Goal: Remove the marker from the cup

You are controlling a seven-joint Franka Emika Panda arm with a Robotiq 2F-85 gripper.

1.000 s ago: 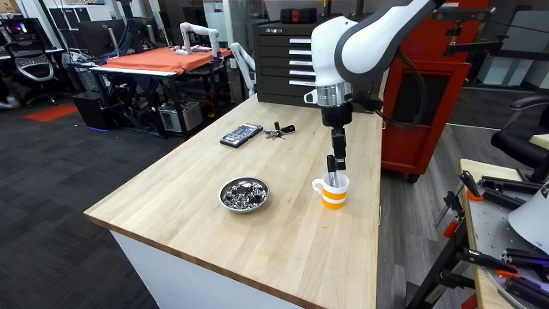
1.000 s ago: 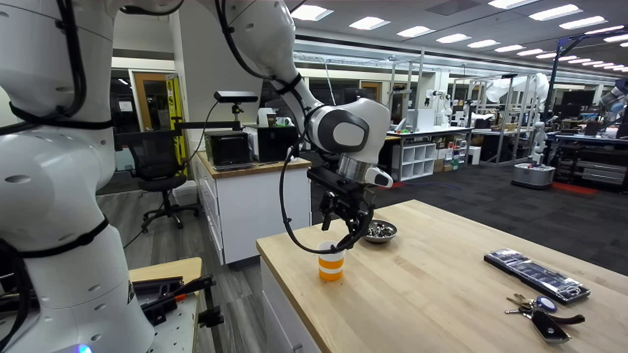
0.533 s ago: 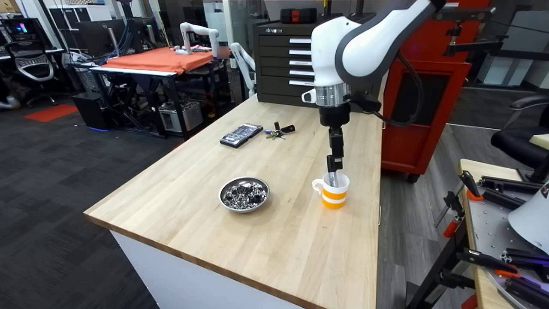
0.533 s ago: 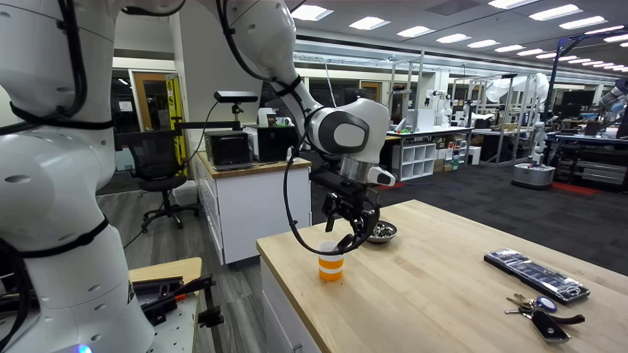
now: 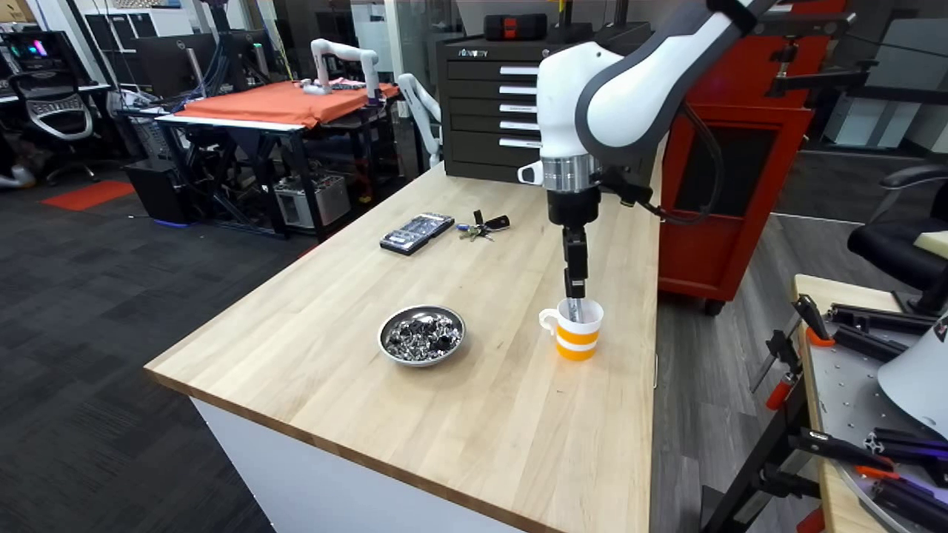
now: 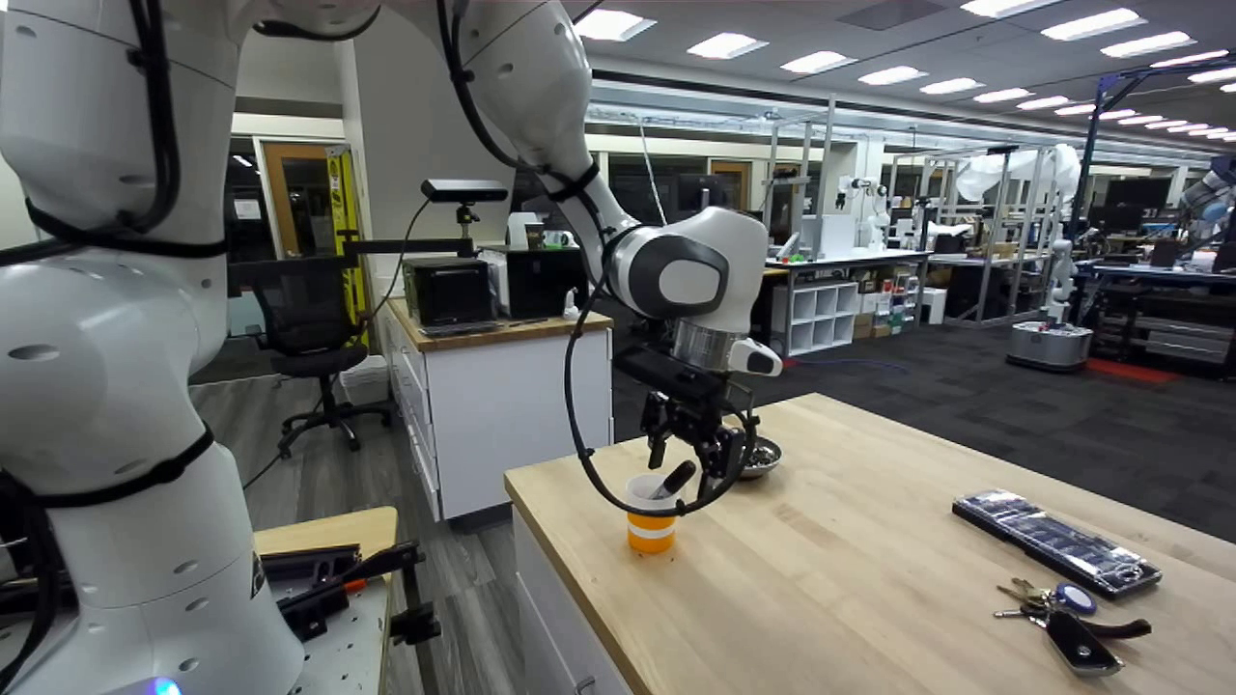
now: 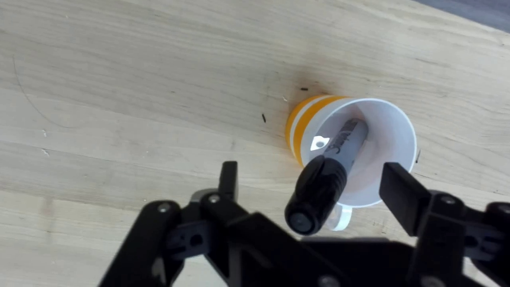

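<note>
The orange-and-white striped cup (image 5: pixel 578 342) stands upright on the table near its edge. It shows in both exterior views (image 6: pixel 651 537) and in the wrist view (image 7: pixel 382 135). The marker (image 7: pixel 318 191) leans in the cup, its whitish barrel inside and its black cap sticking out over the rim above the handle. The cap also shows in an exterior view (image 6: pixel 679 476). My gripper (image 7: pixel 313 177) is open just above the cup, with one finger on each side of the marker cap. Neither finger touches it in the wrist view. In an exterior view the gripper (image 5: pixel 575 285) hides the cap.
A metal bowl (image 5: pixel 422 335) of small metal parts stands beside the cup. Keys (image 5: pixel 483 224) and a flat black case (image 5: pixel 416 233) lie farther along the table. A dark drawer cabinet (image 5: pixel 489 111) stands at the table's end. The table's edge runs close to the cup.
The gripper has moved down and sideways, so that its fingers are now around the marker cap. The cup and the marker have not visibly moved. The gripper has stayed open.
</note>
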